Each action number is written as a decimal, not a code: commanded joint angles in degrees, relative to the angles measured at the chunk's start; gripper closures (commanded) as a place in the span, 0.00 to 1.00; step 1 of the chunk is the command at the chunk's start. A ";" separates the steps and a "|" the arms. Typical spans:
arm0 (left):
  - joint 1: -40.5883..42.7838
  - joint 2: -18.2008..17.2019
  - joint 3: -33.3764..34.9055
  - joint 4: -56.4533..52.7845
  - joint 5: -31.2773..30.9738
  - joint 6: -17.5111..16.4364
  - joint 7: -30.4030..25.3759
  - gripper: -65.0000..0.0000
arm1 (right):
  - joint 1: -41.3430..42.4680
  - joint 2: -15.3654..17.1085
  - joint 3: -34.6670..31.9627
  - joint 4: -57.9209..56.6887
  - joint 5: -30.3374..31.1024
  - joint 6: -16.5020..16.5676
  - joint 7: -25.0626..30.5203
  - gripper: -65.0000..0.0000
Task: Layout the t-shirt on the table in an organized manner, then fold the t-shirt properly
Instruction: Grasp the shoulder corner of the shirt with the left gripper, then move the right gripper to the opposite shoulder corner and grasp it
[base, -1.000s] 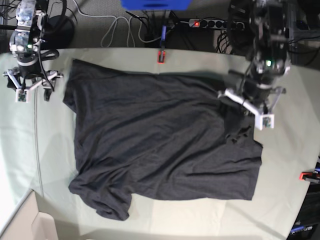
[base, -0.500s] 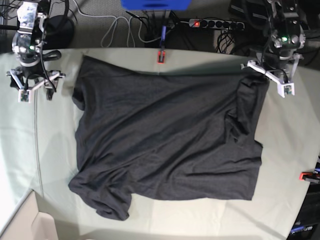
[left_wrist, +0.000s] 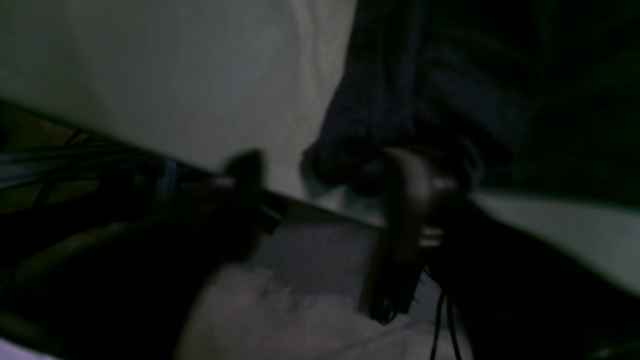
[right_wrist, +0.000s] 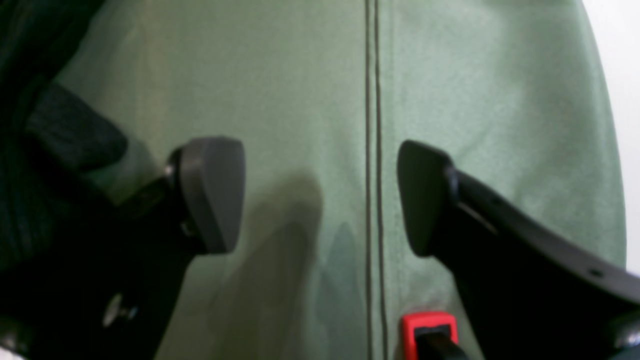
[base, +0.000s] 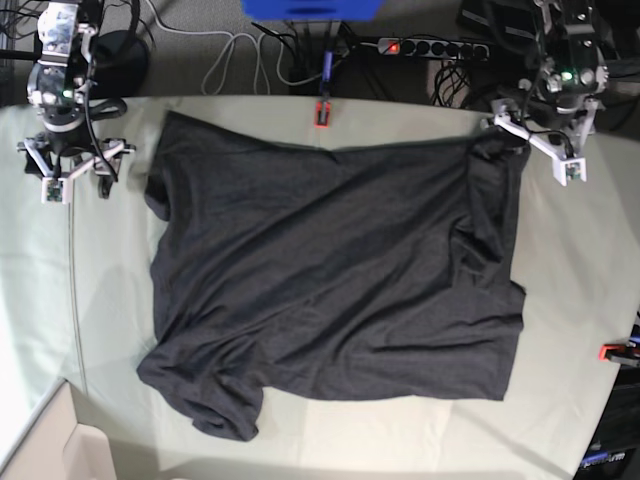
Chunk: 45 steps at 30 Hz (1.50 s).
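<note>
The dark charcoal t-shirt (base: 330, 280) lies spread across the pale green table (base: 570, 290), with one sleeve bunched at the front left and a fold down its right side. My left gripper (base: 533, 147) hovers at the shirt's back right corner with its jaws wide apart. In the dim left wrist view the fabric (left_wrist: 425, 90) hangs against one of the fingers (left_wrist: 415, 195) of that gripper (left_wrist: 330, 185). My right gripper (base: 72, 185) stands open over bare table left of the shirt. Nothing lies between its pads (right_wrist: 215, 195), and the shirt's sleeve (right_wrist: 70, 135) is just beside that gripper (right_wrist: 320, 200).
Red clamps (base: 322, 112) (base: 615, 350) grip the table's back and right edges, and another clamp (right_wrist: 430, 325) shows under the right gripper. A power strip (base: 430, 47) and cables lie behind the table. A cardboard box (base: 50, 450) sits at the front left corner.
The left arm pulled the shirt's folded right corner out toward the table's back right, spreading the shirt wider, and its jaws then opened. The right arm barely moved.
</note>
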<state>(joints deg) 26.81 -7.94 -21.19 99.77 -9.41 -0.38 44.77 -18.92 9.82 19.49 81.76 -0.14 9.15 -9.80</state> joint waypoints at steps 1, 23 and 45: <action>0.14 -0.63 -0.30 0.76 0.05 0.07 -0.69 0.29 | 0.06 0.77 0.51 1.19 0.19 -0.14 1.58 0.25; -3.64 -1.77 -0.22 -1.96 -0.22 0.07 -1.48 0.88 | -0.03 0.77 0.51 0.93 0.19 -0.14 1.50 0.25; -5.58 -2.21 -13.67 -4.07 0.05 0.07 -1.04 0.99 | -0.20 0.77 0.51 0.93 0.19 -0.14 1.23 0.25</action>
<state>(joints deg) 20.95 -9.26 -34.35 94.72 -9.72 -0.73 44.51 -19.09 9.82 19.59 81.78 -0.14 9.15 -9.87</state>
